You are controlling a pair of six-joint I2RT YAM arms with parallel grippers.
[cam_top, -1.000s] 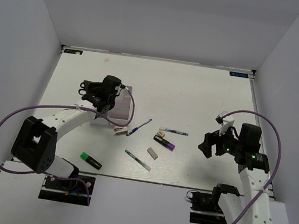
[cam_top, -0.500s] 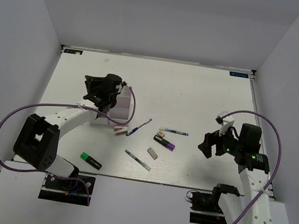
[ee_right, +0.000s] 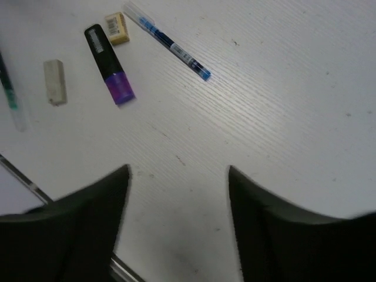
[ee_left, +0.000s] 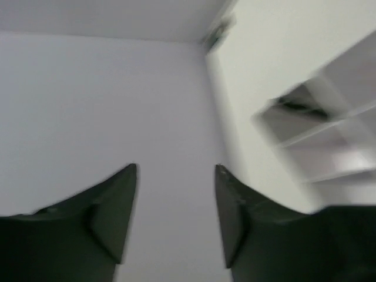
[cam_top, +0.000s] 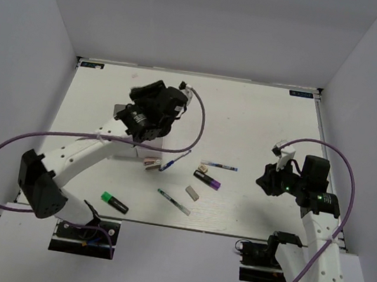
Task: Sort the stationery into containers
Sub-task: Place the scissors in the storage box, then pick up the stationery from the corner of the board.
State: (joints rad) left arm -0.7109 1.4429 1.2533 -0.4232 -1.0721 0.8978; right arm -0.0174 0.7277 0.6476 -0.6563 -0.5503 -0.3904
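Note:
My left gripper (cam_top: pixel 152 109) is raised over the divided white container (cam_top: pixel 150 151), which the arm mostly hides. In the left wrist view the gripper (ee_left: pixel 176 170) is open and empty, pointing at the wall, with the container's compartments (ee_left: pixel 329 123) to its right. The stationery lies mid-table: two small erasers (cam_top: pixel 151 164), a blue pen (cam_top: pixel 176 160), a blue-white pen (cam_top: pixel 219 165), a purple-capped marker (cam_top: pixel 207 180), a grey eraser (cam_top: pixel 193 193), a green pen (cam_top: pixel 174 201) and a green-capped marker (cam_top: pixel 115 202). My right gripper (cam_top: pixel 266 177) hovers open over bare table to their right.
The right wrist view shows my right gripper (ee_right: pixel 178 170) with the purple-capped marker (ee_right: pixel 108 64), a beige eraser (ee_right: pixel 116 28), the blue-white pen (ee_right: pixel 167 41) and the grey eraser (ee_right: pixel 54 81) ahead of it. White walls enclose the table on three sides.
The left arm has lifted and swung right from over the container, and its jaws have opened. The right arm has barely moved.

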